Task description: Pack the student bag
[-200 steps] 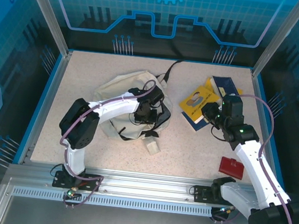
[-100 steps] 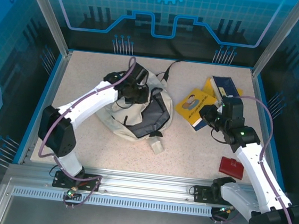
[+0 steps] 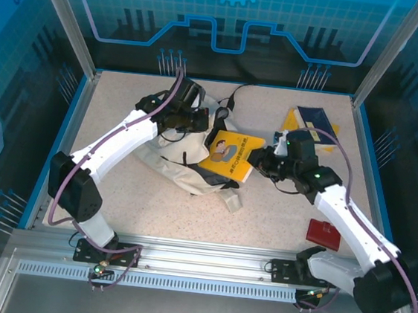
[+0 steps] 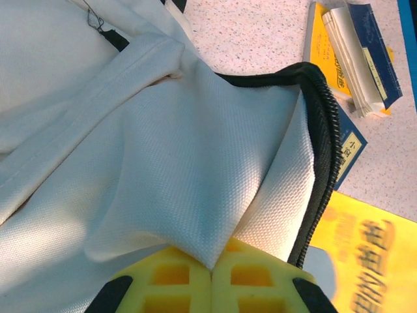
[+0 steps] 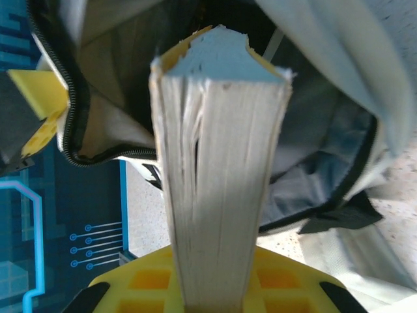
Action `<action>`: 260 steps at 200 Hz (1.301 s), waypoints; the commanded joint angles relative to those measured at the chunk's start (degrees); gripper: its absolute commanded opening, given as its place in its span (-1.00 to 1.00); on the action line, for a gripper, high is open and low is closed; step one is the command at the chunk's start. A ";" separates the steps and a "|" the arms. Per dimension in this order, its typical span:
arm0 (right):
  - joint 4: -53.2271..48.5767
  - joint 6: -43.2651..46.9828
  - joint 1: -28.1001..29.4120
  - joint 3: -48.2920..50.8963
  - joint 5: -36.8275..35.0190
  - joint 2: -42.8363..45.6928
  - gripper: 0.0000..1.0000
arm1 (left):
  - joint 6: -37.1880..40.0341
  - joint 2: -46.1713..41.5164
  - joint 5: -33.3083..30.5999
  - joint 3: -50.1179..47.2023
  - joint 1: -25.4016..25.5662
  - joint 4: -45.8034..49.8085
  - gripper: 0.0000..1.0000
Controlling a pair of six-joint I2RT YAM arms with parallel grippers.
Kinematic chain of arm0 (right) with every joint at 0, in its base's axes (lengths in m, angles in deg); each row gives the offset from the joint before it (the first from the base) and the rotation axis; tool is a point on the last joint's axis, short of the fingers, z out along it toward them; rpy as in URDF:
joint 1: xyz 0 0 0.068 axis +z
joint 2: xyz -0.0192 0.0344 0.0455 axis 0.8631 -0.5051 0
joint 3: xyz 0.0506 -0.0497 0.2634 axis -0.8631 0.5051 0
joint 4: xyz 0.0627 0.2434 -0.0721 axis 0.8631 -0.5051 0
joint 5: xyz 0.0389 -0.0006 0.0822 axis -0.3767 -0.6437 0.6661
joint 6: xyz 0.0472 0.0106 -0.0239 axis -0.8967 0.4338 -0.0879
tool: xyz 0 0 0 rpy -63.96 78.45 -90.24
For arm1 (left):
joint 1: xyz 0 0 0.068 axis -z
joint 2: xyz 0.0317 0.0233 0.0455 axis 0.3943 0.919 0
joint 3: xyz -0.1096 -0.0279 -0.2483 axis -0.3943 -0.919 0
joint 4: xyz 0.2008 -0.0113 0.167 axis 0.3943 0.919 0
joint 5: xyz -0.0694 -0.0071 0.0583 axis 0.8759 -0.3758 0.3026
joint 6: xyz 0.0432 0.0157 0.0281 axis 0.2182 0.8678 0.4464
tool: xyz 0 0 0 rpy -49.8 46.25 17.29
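We see the student bag [image 3: 178, 164] lying just off the middle of the table [image 3: 115, 199], toward 10 o'clock, with its black zip [image 4: 322, 130] edging a mouth that faces 3 o'clock. At the bag's 12 o'clock edge the left gripper [image 3: 196, 118] has its pads together, pinching a fold of the cream fabric right beside the zip. The left wrist view shows that fold caught between the yellow fingers [image 4: 169, 280].

From 3 o'clock the right gripper [image 3: 262, 162] is clamped on a yellow book [image 3: 230, 151], which hangs over the bag's mouth and overlaps the cream fabric. In the right wrist view we look along the book's page edge [image 5: 221, 163], held upright between the yellow pads, its far end in front of the dark opening.

A stack of books [image 3: 313, 123] lies at 2 o'clock, well apart from the bag. A small red item [image 3: 323, 234] lies at 4 o'clock, near the right arm.
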 commanded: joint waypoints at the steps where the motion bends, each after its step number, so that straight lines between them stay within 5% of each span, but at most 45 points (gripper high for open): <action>1: 12.57 -3.97 2.03 -1.25 1.01 -3.33 -0.75 | 1.40 -3.72 2.62 1.10 0.17 -4.96 -0.97; 60: 26.17 -10.62 4.70 -5.19 -2.95 -17.16 -0.75 | 2.35 -7.05 2.52 -2.77 0.00 -6.37 -0.97; 123: 25.05 -14.18 10.84 -15.89 -15.82 -34.91 -0.73 | 1.99 -6.26 4.38 -2.52 -0.30 -6.22 -0.97; 180: 31.54 -23.59 11.73 -17.98 -19.64 -45.50 -0.67 | 1.21 -6.40 4.90 -2.96 -0.59 -6.52 -0.98; 232: 39.56 -28.82 10.73 -19.68 -15.58 -52.24 -0.59 | -0.04 -6.08 6.26 -2.58 -1.21 -6.83 -0.97; 260: 33.10 -27.35 10.06 -23.87 -11.73 -53.45 -0.32 | -0.26 -5.63 6.52 -2.55 -1.26 -6.95 -0.98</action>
